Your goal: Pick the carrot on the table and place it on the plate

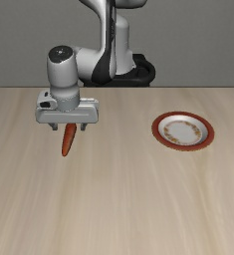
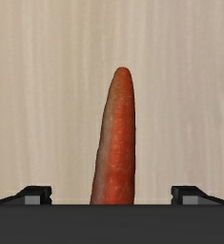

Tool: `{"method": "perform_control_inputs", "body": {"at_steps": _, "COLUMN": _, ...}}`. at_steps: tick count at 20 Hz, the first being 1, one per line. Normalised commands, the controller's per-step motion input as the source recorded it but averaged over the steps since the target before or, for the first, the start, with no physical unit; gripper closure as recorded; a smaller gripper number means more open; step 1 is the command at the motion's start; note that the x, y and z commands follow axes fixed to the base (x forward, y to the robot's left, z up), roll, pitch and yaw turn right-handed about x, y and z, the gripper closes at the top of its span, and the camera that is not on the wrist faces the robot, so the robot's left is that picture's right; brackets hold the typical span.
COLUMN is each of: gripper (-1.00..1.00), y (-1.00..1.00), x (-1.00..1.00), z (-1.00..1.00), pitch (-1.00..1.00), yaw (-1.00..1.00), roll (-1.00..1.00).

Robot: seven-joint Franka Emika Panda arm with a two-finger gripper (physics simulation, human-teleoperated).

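Wrist view: straddling the carrot (image 2: 115, 133) lying on the table (image 2: 37, 76) with released, wide-spread fingers (image 2: 32, 194) — touching it on neither side. Holding the gripper (image 1: 69, 125) right above it, well apart from the plate (image 1: 183, 129) at the exterior view's right. Needing a straight, centred descent, then closing across the narrow width — not lengthwise.
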Motion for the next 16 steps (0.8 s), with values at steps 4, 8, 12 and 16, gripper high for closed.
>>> {"method": "perform_control_inputs", "body": {"at_steps": 4, "gripper": 1.00, "y": 0.00, "x": 0.00, "z": -0.50, "pitch": 0.00, "yaw": 0.00, "roll": 0.00}}
{"method": "perform_control_inputs", "body": {"at_steps": 8, "gripper": 1.00, "y": 0.00, "x": 0.00, "z": 0.00, "pitch": 0.00, "yaw": 0.00, "roll": 0.00}}
{"method": "perform_control_inputs", "body": {"at_steps": 12, "gripper": 1.00, "y": 0.00, "x": 0.00, "z": 0.25, "pitch": 0.00, "yaw": 0.00, "roll": 0.00}}
{"method": "perform_control_inputs", "body": {"at_steps": 16, "gripper": 1.00, "y": 0.00, "x": 0.00, "z": 1.00, "pitch": 0.00, "yaw": 0.00, "roll": 0.00}}
